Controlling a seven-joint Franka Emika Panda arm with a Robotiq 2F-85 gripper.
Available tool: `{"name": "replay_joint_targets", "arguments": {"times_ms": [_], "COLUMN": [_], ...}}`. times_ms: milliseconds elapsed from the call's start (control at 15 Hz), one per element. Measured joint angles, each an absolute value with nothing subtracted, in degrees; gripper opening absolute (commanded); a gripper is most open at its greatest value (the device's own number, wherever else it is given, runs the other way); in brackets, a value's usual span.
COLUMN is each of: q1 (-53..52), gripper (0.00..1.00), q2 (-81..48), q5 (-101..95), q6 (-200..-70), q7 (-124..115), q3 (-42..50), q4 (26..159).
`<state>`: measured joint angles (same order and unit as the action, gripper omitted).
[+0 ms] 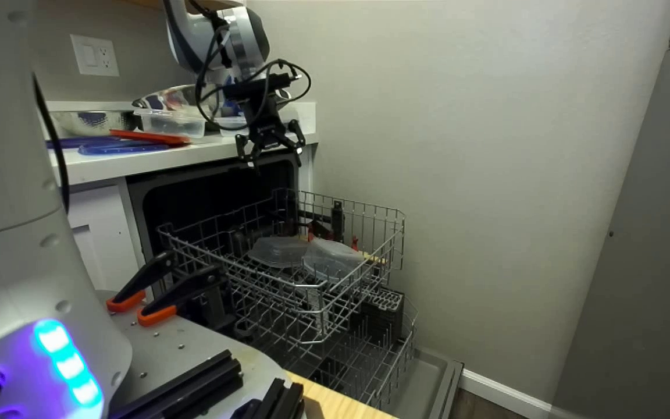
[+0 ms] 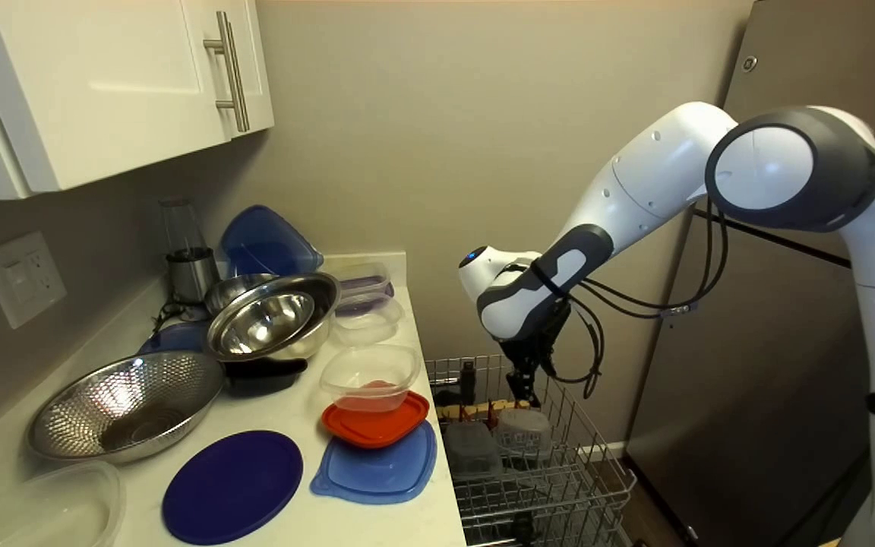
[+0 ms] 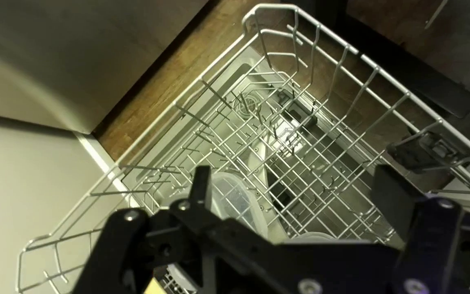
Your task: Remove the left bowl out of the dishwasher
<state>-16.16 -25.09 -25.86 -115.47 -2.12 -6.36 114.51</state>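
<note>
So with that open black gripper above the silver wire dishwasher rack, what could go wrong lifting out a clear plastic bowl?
One clear plastic bowl sits beside a similar bowl, so the open black gripper may nudge or grab the wrong one. Descending, it could strike the high-sided silver wire rack. The slack black cables looping beside the gripper might snag there.

White arm (image 2: 650, 182), looping black cables (image 1: 198, 99), black hand (image 1: 274, 158)
</note>
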Motion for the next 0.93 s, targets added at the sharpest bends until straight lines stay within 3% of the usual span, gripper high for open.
{"name": "replay_joint_targets", "arguments": {"times_ms": [933], "q1": [-21.9], "gripper": [1.00], "q2": [-30.5], "q5": [-51.0], "q6": [-136.9], "q7": [-15.1], "q3": [-5.9], "q4": [122.6]}}
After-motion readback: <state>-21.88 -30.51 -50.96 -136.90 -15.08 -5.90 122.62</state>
